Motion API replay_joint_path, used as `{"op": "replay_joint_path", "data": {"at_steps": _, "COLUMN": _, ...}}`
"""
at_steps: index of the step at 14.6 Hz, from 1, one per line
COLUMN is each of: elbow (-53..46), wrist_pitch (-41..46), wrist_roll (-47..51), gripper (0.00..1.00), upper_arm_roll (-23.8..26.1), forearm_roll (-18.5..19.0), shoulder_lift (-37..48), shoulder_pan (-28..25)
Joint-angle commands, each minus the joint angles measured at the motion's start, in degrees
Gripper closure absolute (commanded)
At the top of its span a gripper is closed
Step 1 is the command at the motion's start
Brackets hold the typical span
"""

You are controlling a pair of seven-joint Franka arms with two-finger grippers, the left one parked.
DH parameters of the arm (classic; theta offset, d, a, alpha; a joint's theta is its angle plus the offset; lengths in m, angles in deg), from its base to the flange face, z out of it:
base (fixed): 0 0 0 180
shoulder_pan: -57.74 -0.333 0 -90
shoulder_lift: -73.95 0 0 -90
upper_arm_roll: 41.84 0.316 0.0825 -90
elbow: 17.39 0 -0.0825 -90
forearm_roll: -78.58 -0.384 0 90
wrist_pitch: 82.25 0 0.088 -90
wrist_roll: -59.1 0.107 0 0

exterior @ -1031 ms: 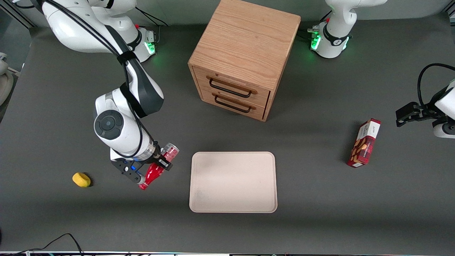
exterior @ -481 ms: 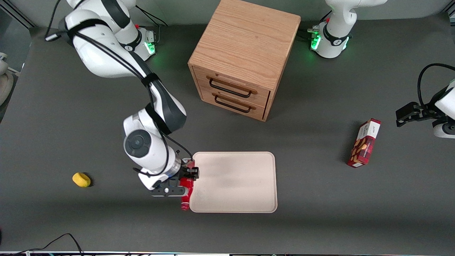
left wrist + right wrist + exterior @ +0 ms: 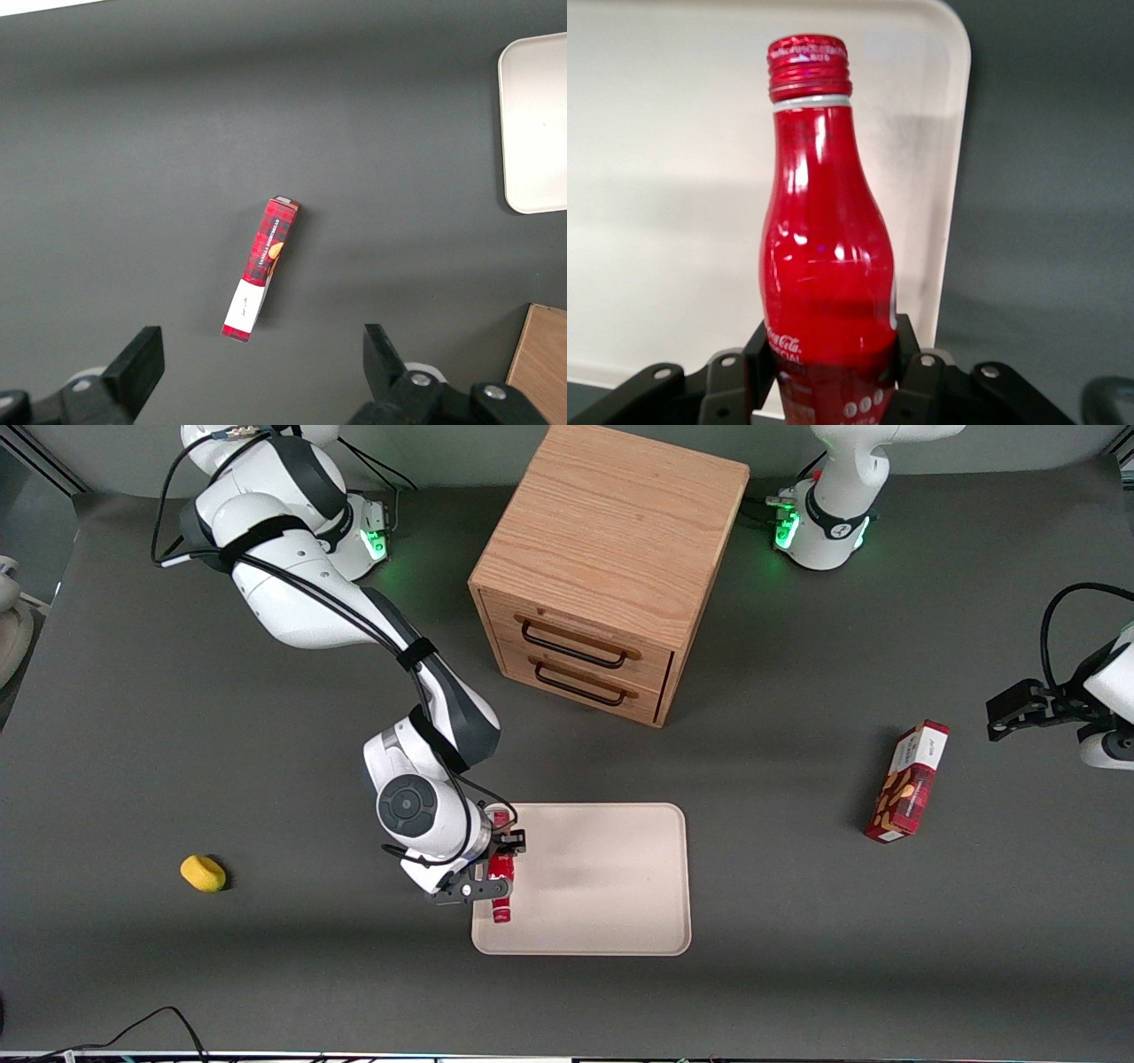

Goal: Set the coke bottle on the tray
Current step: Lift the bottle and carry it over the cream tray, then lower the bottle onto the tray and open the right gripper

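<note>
The coke bottle [image 3: 501,880] [image 3: 824,257] is a slim red bottle with white script and a red cap. My right gripper [image 3: 500,861] [image 3: 828,363] is shut on its lower body, the black fingers [image 3: 757,350] pressing both sides. The bottle lies roughly level over the tray [image 3: 602,886] [image 3: 664,177], above the tray's end toward the working arm. Its cap points toward the front camera. The tray is a flat pale beige rectangle with rounded corners. The bottle hangs clear of the tray.
A wooden two-drawer cabinet [image 3: 607,571] stands farther from the front camera than the tray. A red snack box [image 3: 908,781] [image 3: 261,268] lies toward the parked arm's end. A small yellow object [image 3: 203,872] rests toward the working arm's end.
My right gripper has carried the bottle sideways from the bare table to above the tray's near end. The bottle has turned so its cap points at the front camera.
</note>
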Motion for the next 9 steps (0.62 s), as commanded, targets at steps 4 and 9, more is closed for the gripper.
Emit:
{"op": "replay_joint_path", "data": {"at_steps": 4, "elbow": 0.5, "wrist_pitch": 0.5, "wrist_roll": 3.2, "gripper": 0.85, "upper_arm_roll": -0.7, "forearm_roll": -0.8, "shoulder_lift": -1.2, "shoulder_pan": -0.1}}
{"op": "replay_joint_path", "data": {"at_steps": 9, "elbow": 0.5, "wrist_pitch": 0.5, "wrist_roll": 3.9, "gripper": 0.44, "upper_arm_roll": -0.8, "forearm_roll": -0.6, "shoulder_lift": -1.5, "shoulder_pan": -0.1}}
